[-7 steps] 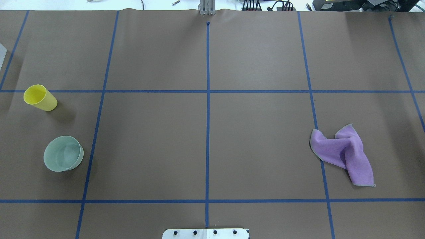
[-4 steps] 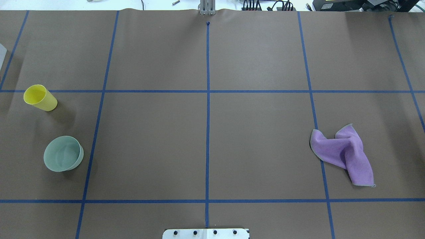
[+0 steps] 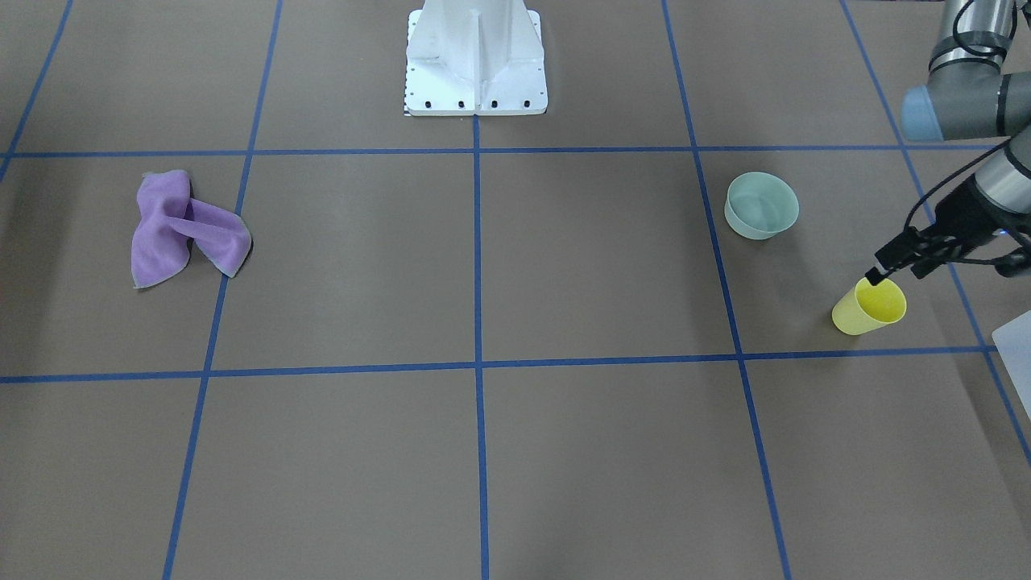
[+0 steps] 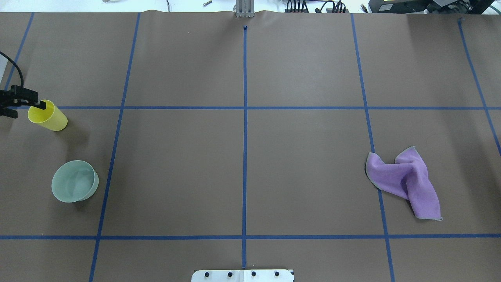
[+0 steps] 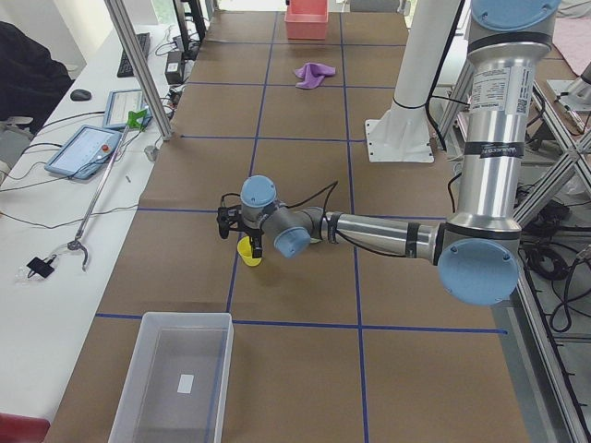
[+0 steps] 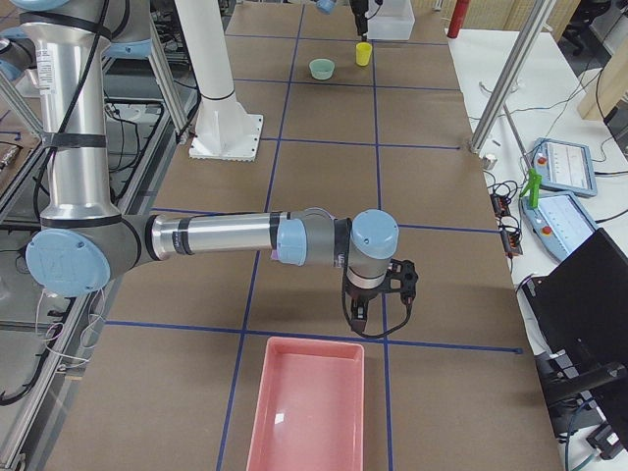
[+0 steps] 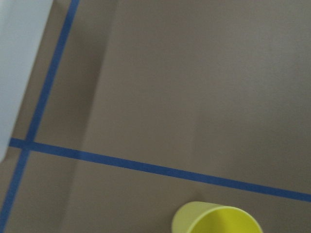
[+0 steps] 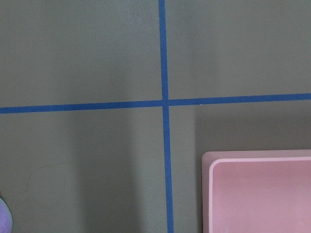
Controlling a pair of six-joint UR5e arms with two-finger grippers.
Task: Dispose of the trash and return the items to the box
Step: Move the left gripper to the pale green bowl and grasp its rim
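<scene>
A yellow cup [image 4: 49,117] stands upright at the table's left, also in the front view [image 3: 870,308] and the left wrist view [image 7: 218,221]. My left gripper [image 4: 24,109] is open right at the cup's rim, one finger [image 3: 874,278] over the rim's edge. A pale green bowl [image 4: 74,181] sits nearer the robot. A crumpled purple cloth [image 4: 407,180] lies at the right. My right gripper [image 6: 378,294] hovers near a pink bin [image 6: 304,402]; I cannot tell whether it is open or shut.
A clear plastic box [image 5: 171,378] stands at the table's left end, past the cup. The pink bin [image 8: 262,194] stands at the right end. The robot's white base [image 3: 475,56] is at the table's middle edge.
My left gripper has come into the overhead view from the left edge and now sits at the yellow cup's rim. Cup, bowl and cloth have not moved.
</scene>
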